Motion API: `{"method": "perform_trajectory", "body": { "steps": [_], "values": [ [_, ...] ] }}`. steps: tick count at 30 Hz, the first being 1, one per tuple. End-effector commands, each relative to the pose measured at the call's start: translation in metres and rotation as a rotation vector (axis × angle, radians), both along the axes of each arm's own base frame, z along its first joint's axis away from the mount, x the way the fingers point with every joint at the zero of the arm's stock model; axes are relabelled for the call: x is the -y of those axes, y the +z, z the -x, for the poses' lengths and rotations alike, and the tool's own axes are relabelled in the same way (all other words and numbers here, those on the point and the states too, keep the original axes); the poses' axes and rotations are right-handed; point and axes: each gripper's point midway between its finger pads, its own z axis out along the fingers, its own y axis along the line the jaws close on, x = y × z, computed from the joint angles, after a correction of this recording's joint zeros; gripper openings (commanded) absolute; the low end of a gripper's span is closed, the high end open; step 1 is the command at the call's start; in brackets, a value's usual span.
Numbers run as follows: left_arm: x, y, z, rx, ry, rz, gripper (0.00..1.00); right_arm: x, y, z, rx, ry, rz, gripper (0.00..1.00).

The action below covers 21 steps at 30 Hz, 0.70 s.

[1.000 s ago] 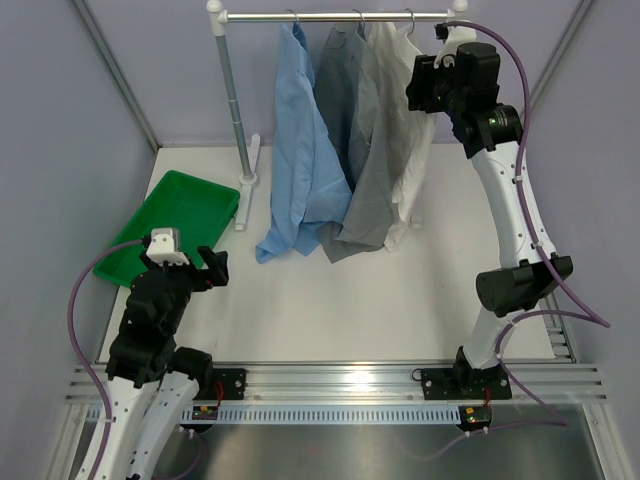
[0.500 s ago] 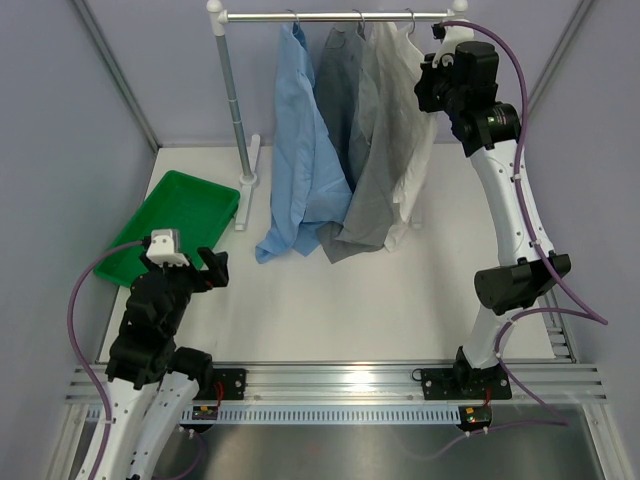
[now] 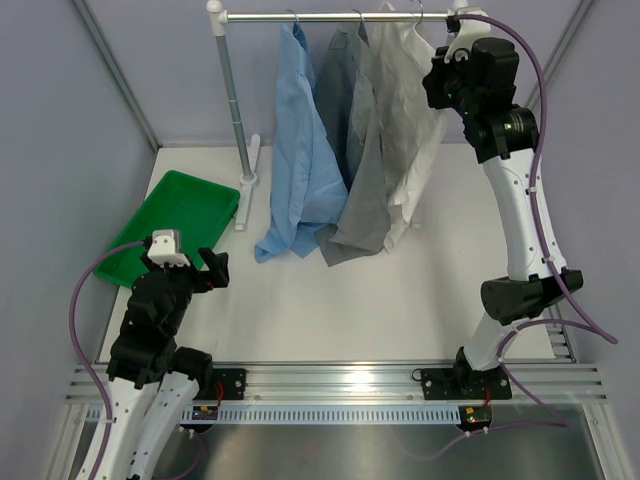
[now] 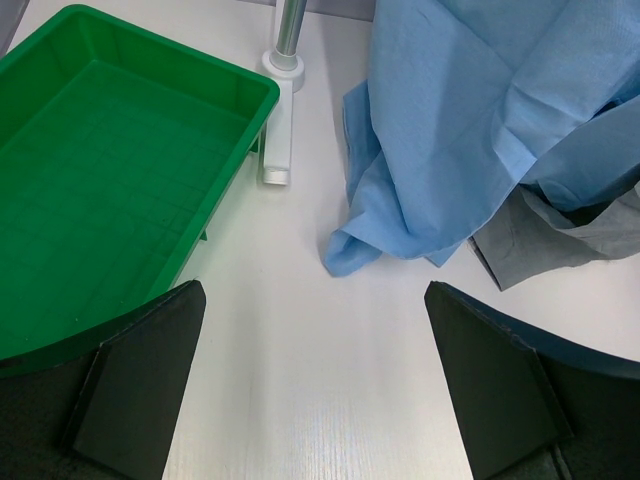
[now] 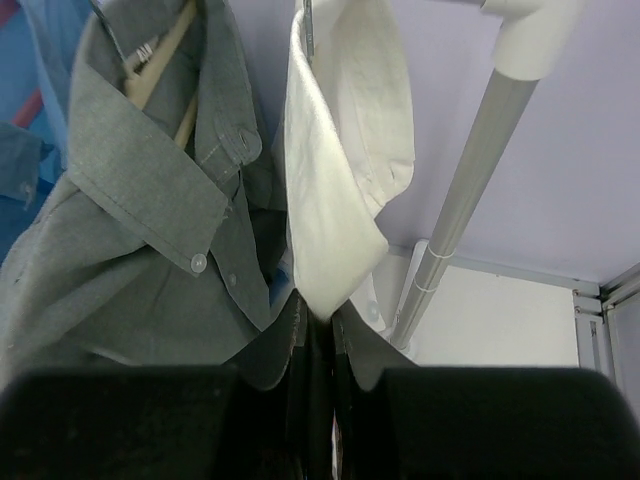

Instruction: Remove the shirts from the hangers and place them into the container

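Note:
Three shirts hang on hangers from the rail: light blue, grey and white. Up by the rail's right end, my right gripper is shut on the white shirt just below its collar; the cloth runs down between the closed fingers. A cream hanger shows inside the grey shirt's collar. The green container lies at the left, holding nothing. My left gripper hangs open beside the container, above bare table, short of the blue shirt's hem.
The rail's metal bar rests on grey posts; the left post and its foot stand between container and shirts. The right post is close to my right gripper. Grey cloth trails on the table. Walls enclose the sides.
My right gripper has shut on the white shirt and moved up and to the right, drawing the shirt with it. The left arm has not moved.

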Motion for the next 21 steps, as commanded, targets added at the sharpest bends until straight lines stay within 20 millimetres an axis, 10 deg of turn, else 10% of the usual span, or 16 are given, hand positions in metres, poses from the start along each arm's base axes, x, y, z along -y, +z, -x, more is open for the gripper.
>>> {"method": "perform_trajectory", "body": {
  "steps": [1,21],
  "values": [
    [-0.001,0.015,-0.004,0.064,0.010,0.006,0.99,0.002,0.073,0.035,0.198,0.023,-0.029,0.00],
    [-0.001,0.014,-0.004,0.055,0.008,0.004,0.99,0.027,-0.028,0.093,0.029,-0.056,-0.051,0.00]
  ]
}}
